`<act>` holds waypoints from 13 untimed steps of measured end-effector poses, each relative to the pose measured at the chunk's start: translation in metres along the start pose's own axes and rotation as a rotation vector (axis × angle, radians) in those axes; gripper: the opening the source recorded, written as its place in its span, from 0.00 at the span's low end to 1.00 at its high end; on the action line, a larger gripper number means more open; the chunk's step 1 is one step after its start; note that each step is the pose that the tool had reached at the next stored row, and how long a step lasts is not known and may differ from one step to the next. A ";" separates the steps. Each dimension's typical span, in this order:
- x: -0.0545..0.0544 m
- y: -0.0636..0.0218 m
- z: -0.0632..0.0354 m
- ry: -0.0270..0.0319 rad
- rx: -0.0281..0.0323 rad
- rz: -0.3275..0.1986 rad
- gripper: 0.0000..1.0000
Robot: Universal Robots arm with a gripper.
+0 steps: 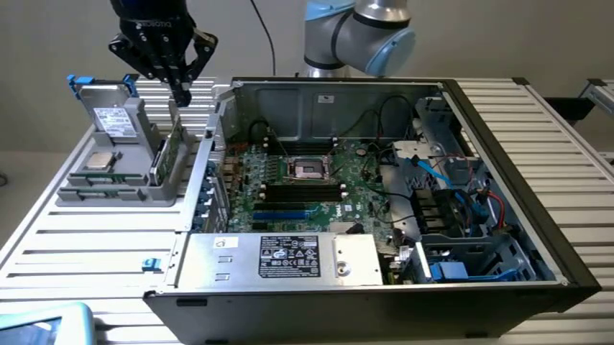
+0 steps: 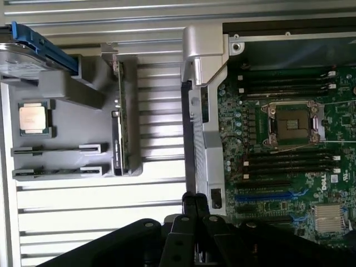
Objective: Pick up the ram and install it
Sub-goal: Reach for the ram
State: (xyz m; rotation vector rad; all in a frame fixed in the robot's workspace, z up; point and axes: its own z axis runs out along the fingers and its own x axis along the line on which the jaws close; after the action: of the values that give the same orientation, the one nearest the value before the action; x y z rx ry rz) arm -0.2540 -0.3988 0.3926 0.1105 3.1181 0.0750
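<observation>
We see the gripper [image 1: 180, 93] hanging over the gap between the grey holder's near right end and the computer case, at the exterior view's left. Its fingers are pressed together, and in the wrist view the tips meet with nothing between them. The ram [image 2: 55, 149], as far as we can tell, is a slim dark stick standing on edge in one of two slots at the holder's near end, with a second one like it just beside it. It is well apart from the gripper. A taller green card [image 1: 165, 154] stands upright along the holder's right wall, its top edge just below the fingertips in the exterior view; we cannot tell how much air lies between them. A square processor chip [image 1: 99, 159] lies flat in the holder's middle, and a hard drive [image 1: 117, 118] leans at its far end. A narrow strip of slatted table [image 1: 86, 244] runs between the holder's right edge and the left wall of the open computer case [image 1: 317, 100]. Inside the case, the motherboard [image 1: 278, 210] lies flat, with long black slots [image 1: 302, 191] just near of the socket [image 1: 309, 169]. The space above them is open, while cables crowd the case's right side.
</observation>
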 end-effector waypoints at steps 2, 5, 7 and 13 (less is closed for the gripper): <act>0.009 -0.0006 -0.0002 -0.0001 0.0000 0.000 0.11; 0.021 -0.0015 -0.0005 0.0000 0.0000 0.000 0.11; 0.030 -0.0021 -0.0007 0.0000 0.0000 0.000 0.11; 0.055 -0.0039 -0.0012 0.0000 0.0000 0.000 0.11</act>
State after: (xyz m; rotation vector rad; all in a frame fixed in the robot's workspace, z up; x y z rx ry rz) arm -0.3094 -0.3988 0.3926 0.1107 3.1180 0.0749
